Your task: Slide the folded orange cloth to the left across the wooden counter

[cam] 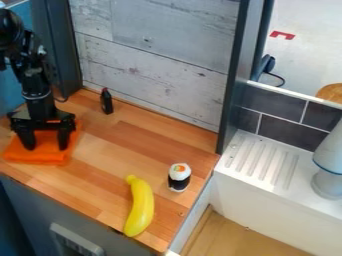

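Observation:
At the left of the wooden counter, my black gripper point(45, 145) hangs straight down over a folded orange cloth point(40, 154). Its two fingers stand well apart with cloth visible between them, and their tips are at or just above the cloth; I cannot tell if they touch it. A small dark bottle point(107, 101) stands upright to the right of the gripper, close to the back wall. A yellow banana point(139, 207) lies near the counter's front edge. Right of it a sushi roll toy point(179, 177) with a white top and black band stands near the right edge.
A wooden counter point(120, 145) is backed by a grey plank wall point(153, 55). Past a dark upright post at right lie a white ribbed drainboard point(264, 157) and a grey-white object point(328, 165). A drawer handle shows on the cabinet front below.

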`<act>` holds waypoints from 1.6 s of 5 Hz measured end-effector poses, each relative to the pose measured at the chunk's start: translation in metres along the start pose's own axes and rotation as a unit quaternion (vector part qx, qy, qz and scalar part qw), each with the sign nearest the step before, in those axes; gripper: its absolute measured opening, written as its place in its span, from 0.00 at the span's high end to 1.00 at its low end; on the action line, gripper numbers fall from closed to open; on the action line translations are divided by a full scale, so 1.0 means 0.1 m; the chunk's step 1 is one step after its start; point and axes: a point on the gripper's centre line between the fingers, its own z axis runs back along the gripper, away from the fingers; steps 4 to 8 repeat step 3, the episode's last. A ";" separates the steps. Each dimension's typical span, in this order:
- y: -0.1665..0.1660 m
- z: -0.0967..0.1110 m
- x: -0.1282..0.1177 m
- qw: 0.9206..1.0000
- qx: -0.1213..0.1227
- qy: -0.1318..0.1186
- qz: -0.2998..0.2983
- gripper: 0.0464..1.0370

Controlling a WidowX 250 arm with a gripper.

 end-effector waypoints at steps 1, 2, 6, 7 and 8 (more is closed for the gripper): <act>-0.02 0.02 -0.03 1.000 -0.001 -0.005 -0.004 0.04; -0.05 0.20 -0.03 1.000 -0.015 -0.011 -0.004 0.04; -0.03 0.74 -0.02 0.999 -0.023 -0.040 -0.006 0.04; -0.03 0.74 -0.02 0.999 -0.023 -0.040 -0.006 0.04; -0.03 0.74 -0.02 0.999 -0.023 -0.040 -0.006 0.04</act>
